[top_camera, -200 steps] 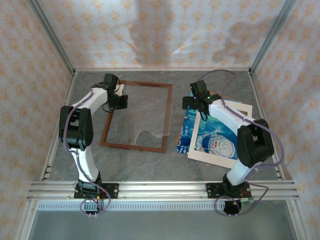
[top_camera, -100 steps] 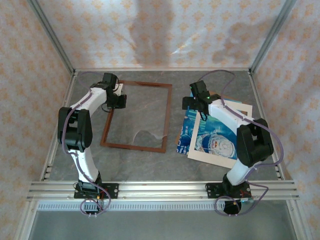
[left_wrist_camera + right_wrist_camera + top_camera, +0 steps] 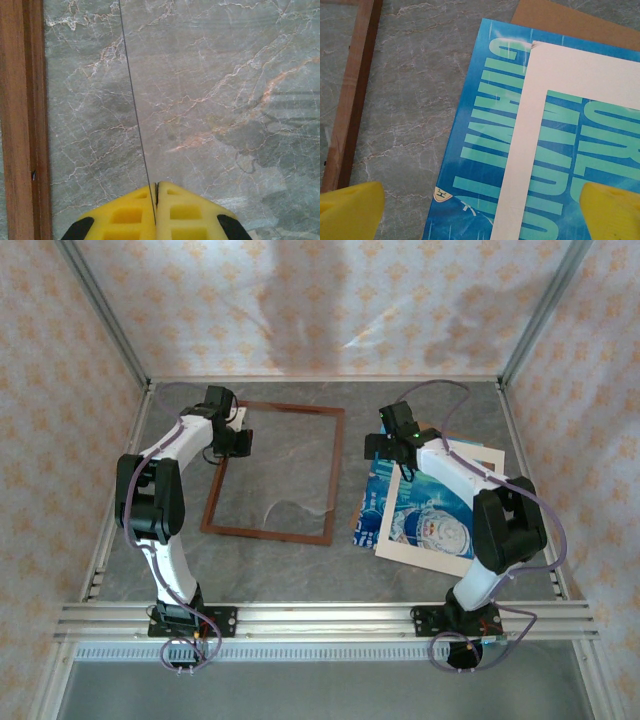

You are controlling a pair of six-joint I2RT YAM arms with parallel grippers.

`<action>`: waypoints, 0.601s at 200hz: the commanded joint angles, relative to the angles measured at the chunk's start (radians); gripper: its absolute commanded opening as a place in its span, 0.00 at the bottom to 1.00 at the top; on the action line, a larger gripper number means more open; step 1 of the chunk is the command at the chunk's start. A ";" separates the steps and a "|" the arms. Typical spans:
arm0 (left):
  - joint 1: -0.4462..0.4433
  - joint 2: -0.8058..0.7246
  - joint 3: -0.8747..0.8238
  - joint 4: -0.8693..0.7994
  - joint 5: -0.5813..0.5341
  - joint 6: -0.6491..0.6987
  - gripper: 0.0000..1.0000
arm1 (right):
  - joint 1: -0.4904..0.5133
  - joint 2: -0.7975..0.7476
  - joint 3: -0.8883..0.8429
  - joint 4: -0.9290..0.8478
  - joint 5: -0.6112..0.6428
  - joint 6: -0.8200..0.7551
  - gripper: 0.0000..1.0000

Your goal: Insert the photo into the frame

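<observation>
right gripper (image 3: 385, 445) hangs with its jaws spread wide above the far left corner of the photo (image 3: 375, 502), holding nothing. the photo lies flat on the right half of the desk (image 3: 300, 570), on a brown backing board (image 3: 555, 20). a cream mat (image 3: 420, 552) with a wide window lies on it, so the photo shows through the window, and a blue strip along its left edge is bare. that strip is near the frame (image 3: 335, 475) but apart from its right rail. the frame lies on the left half of the desk, toward the far edge. at its far left corner the left gripper (image 3: 240, 440) is pinched shut on what looks like the thin edge of a clear pane (image 3: 135, 100). the step in hand seems to be taking hold of the photo. to do it well, the right gripper should come down on the bare blue strip alone, well clear of the mat's edge. the sheet is thin and flat, so drawing it sideways toward the frame until it slips from under the mat looks safer than pinching straight down. the left gripper should keep the pane steady.
</observation>
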 commanded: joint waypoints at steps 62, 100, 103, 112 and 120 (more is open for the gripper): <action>0.017 -0.034 0.014 -0.028 -0.045 0.032 0.00 | 0.002 0.003 0.024 -0.018 0.026 -0.009 1.00; 0.017 -0.029 0.013 -0.029 -0.045 0.032 0.00 | 0.001 0.003 0.023 -0.018 0.026 -0.009 1.00; 0.017 -0.029 0.013 -0.031 -0.044 0.031 0.00 | 0.002 0.002 0.024 -0.018 0.026 -0.009 1.00; 0.018 -0.028 0.014 -0.031 -0.045 0.031 0.00 | 0.002 0.002 0.024 -0.018 0.028 -0.009 1.00; 0.017 -0.028 0.013 -0.029 -0.043 0.031 0.00 | 0.002 0.002 0.022 -0.019 0.029 -0.009 1.00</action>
